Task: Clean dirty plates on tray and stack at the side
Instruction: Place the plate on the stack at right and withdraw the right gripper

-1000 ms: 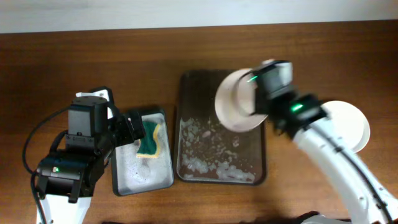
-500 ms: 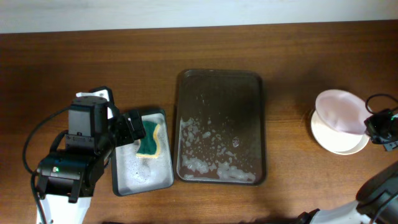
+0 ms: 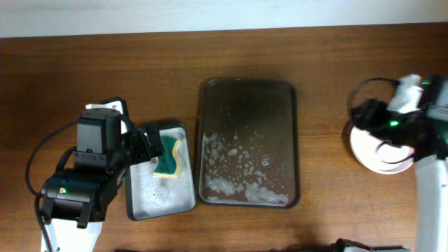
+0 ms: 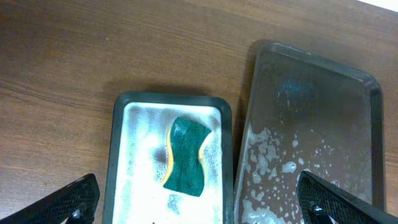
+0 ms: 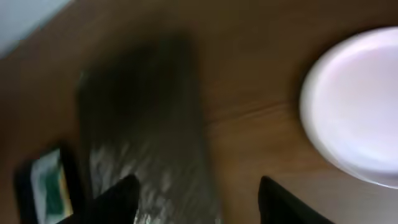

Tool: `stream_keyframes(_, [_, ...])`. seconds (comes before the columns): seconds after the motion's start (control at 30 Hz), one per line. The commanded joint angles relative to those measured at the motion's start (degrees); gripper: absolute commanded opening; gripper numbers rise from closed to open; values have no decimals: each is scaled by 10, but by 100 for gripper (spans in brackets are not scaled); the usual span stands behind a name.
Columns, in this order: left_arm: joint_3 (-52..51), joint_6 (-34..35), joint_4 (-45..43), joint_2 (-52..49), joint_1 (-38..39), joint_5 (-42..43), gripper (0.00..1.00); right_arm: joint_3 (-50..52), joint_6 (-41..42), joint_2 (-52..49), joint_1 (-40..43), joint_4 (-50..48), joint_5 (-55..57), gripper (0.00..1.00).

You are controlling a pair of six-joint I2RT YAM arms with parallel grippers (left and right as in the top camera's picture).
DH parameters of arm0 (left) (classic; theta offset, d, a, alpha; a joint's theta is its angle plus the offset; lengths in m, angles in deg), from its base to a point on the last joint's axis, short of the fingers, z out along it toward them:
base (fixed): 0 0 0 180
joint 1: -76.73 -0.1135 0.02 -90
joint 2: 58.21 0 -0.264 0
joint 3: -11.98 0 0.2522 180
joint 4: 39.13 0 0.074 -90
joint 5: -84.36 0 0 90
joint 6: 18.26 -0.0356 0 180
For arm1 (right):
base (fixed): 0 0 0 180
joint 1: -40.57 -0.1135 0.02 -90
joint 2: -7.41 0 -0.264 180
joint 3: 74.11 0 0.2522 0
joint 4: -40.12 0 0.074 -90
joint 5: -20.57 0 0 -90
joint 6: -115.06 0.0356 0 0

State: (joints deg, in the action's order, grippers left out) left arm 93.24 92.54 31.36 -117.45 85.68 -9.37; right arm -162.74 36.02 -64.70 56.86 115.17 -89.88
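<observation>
Right pincer (image 5: 199, 204) hangs wide and empty by the white plates (image 3: 381, 148), stacked on the wooden surface (image 3: 329, 56) well right of the foam-flecked tray (image 3: 248, 94), presumably to keep cleaned ones clear of suds.

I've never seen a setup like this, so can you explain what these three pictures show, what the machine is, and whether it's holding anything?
This is a robot with two arms at a wooden table. One picture looks straight down from above. The other two come from small cameras on each wrist, so the dark shapes at their lower edges are that hand's own fingers.

On the table lie a big brown tray flecked with soap foam, a smaller grey tray holding a green-and-yellow sponge, and white plates at the right, partly hidden by the right arm.

The left hand hangs open near the sponge. The right hand, seen in a blurred view, is open too. Neither holds anything.
</observation>
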Motion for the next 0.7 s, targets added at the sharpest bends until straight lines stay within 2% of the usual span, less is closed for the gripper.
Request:
stream_keyframes(0.0, [8, 0, -1, 3, -2, -8, 100, -5, -52, -16, -148, 9, -7, 64])
stream_keyframes(0.13, [8, 0, 0, 3, -2, -8, 100, -5, -58, -74, -272, 10, 54, 58])
stream_keyframes(0.2, [8, 0, -1, 3, -2, -8, 100, -4, -28, -116, -296, 28, 59, 43])
stream_keyframes(0.23, [8, 0, 0, 3, -2, -8, 99, -4, 2, -150, -303, 57, 96, 38])
stream_keyframes(0.33, [8, 0, -1, 3, -2, -8, 99, -2, 32, -217, -294, 65, 189, 38])
stream_keyframes(0.4, [8, 0, -1, 3, -2, -8, 100, 2, 0, -292, -273, 62, 190, 33])
stream_keyframes(0.53, [8, 0, -1, 3, -2, -8, 99, 2, -26, -369, -236, 58, 190, 32])
stream_keyframes(0.67, [8, 0, -1, 3, -2, -8, 100, 20, -62, -377, -220, 19, 90, 29])
